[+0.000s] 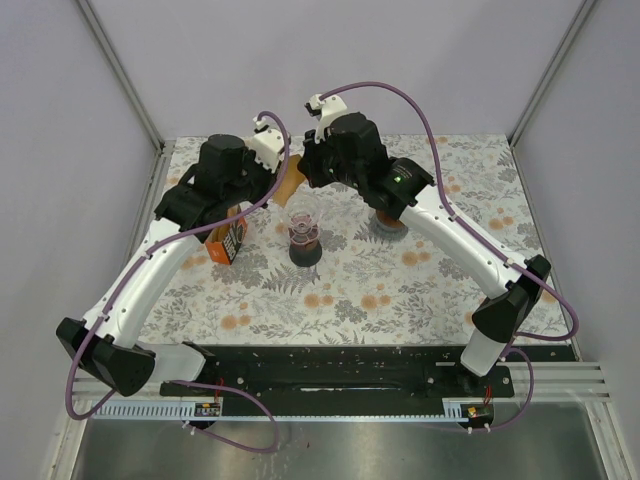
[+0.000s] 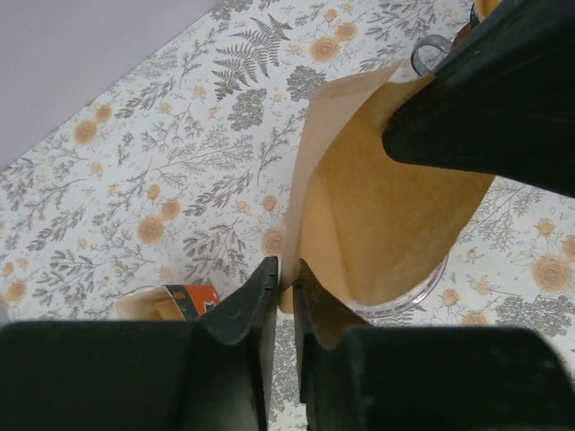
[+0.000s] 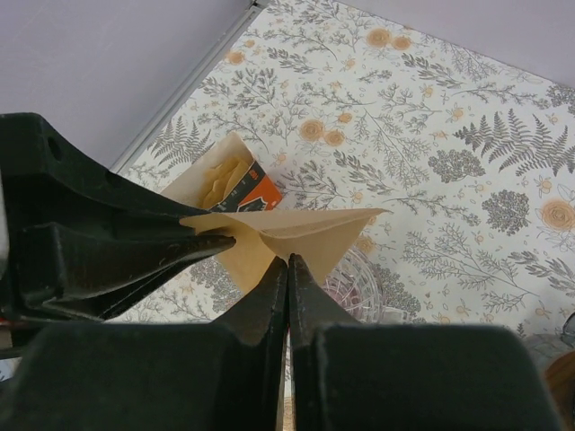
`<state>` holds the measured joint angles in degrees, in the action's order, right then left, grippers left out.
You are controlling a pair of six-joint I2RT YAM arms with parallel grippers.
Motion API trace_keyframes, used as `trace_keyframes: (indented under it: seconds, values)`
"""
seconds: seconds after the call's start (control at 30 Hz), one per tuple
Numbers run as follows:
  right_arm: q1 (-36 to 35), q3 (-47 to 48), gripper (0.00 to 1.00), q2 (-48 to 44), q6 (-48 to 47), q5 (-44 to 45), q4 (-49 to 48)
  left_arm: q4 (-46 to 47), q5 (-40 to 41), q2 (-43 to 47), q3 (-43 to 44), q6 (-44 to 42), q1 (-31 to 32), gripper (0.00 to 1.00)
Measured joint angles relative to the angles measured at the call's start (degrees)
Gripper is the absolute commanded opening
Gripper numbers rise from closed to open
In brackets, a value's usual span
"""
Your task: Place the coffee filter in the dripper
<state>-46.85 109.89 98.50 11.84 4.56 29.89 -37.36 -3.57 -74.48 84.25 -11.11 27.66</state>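
The coffee filter (image 1: 290,188), a brown paper cone, hangs in the air between both grippers, above and just behind the dripper (image 1: 303,234). The dripper is clear glass on a dark base. In the left wrist view my left gripper (image 2: 286,274) pinches the filter (image 2: 386,215) at its lower edge, and the dripper's rim (image 2: 422,287) shows below. In the right wrist view my right gripper (image 3: 287,260) is shut on the upper rim of the filter (image 3: 310,229). The filter is spread slightly open there, over the dripper (image 3: 359,283).
An orange box of filters (image 1: 229,240) stands open left of the dripper, under my left arm. A round object (image 1: 388,224) lies partly hidden beneath my right arm. Metal frame posts and grey walls bound the floral table (image 1: 400,290).
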Motion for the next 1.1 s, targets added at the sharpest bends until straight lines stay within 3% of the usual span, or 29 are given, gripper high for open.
trace_keyframes:
  seconds: [0.03, 0.1, 0.23, 0.33, 0.5, 0.6, 0.73, 0.8, 1.1]
  values:
    - [0.0, 0.0, 0.0, 0.0, 0.0, -0.2, 0.0, 0.2, 0.1, 0.0, -0.1, 0.2, 0.0, 0.0]
    - [0.3, -0.3, 0.0, -0.1, 0.1, -0.8, -0.1, 0.6, 0.2, 0.0, -0.4, 0.4, 0.0, 0.0]
    - [0.8, -1.6, 0.26, -0.3, 0.1, -0.7, 0.0, 0.7, 0.0, 0.0, -0.5, 2.3, 0.0, 0.0]
    - [0.9, -2.0, 0.37, -0.2, 0.4, -1.0, 0.0, 0.6, -0.6, 0.0, -0.5, 4.9, 0.0, 0.0]
    - [0.9, -2.7, 0.42, -0.1, 1.4, -1.8, -0.4, -0.2, -1.8, 0.0, -0.3, 9.7, 0.0, 0.0]
    - [0.9, -4.2, 0.36, -0.1, 1.9, -2.1, -1.3, -0.4, -2.2, 0.0, 0.2, 11.9, 0.0, 0.0]
    - [0.9, -6.9, 0.09, 0.0, 2.3, -2.0, -2.2, -0.3, -2.9, 0.0, 0.9, 14.1, -0.8, 0.0]
    - [0.9, -7.6, 0.02, 0.0, 2.3, -1.5, -2.1, -0.3, -3.4, 0.0, 1.0, 14.7, -1.5, 0.0]
    - [1.3, -2.8, 0.0, 1.4, 0.5, -2.8, 5.4, -2.5, -6.8, 0.0, 1.0, 13.9, -2.5, 0.0]
